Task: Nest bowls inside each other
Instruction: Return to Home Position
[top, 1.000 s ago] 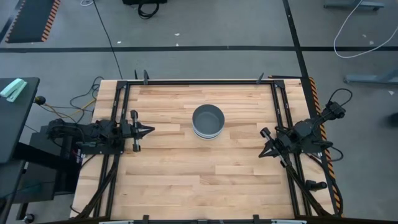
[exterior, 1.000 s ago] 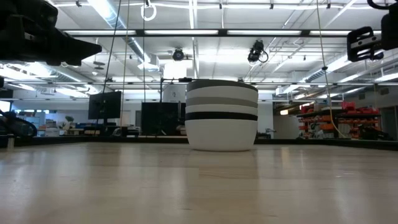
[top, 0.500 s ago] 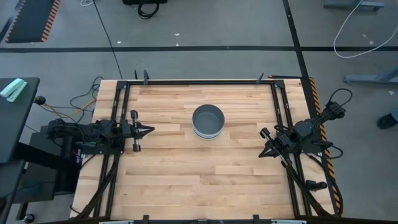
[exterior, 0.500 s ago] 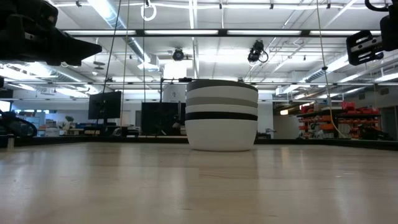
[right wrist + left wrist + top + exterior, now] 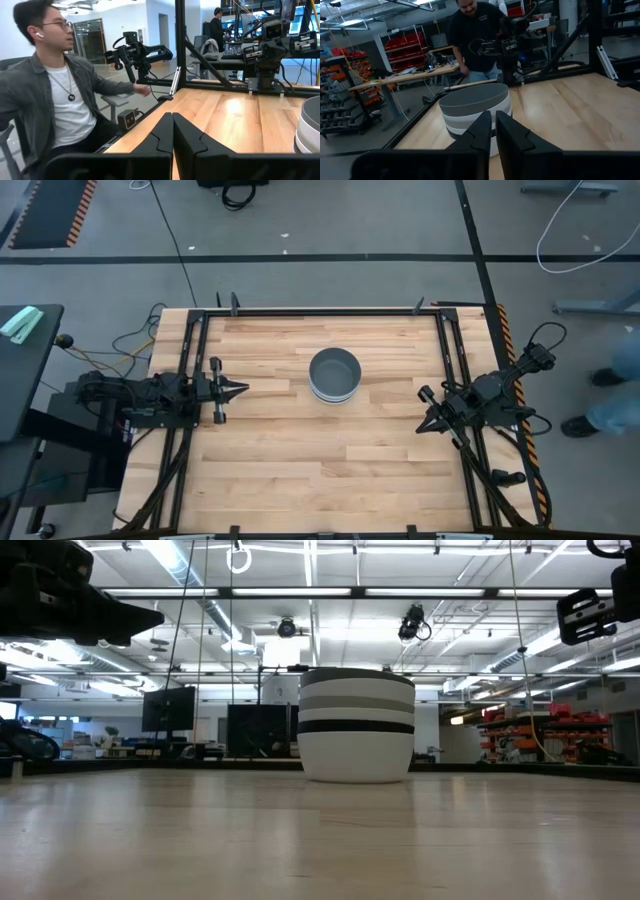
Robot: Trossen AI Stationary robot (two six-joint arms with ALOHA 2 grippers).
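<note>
The bowls stand nested in one stack (image 5: 334, 374) at the table's middle, a little toward the far edge, with the bottom white bowl resting on the wood. The dark grey bowl is on top. The low view shows the stack (image 5: 356, 725) banded white, black, white, light grey, white and dark grey. The left wrist view has the stack (image 5: 475, 112) straight ahead, and the right wrist view catches its edge (image 5: 309, 127). My left gripper (image 5: 243, 389) hovers shut at the left edge, pointing at the stack. My right gripper (image 5: 420, 427) hovers shut at the right edge, clear of the stack.
Black frame rails (image 5: 195, 370) run along the table's left, right and far sides. Bare wood lies all around the stack. A person's legs (image 5: 608, 395) show on the floor beyond the right edge. A person (image 5: 475, 35) stands beyond the table, and another (image 5: 55, 100) sits beside it.
Both arms and the bowl stack have kept still. A person has come into the high view on the floor beyond the table's right edge.
</note>
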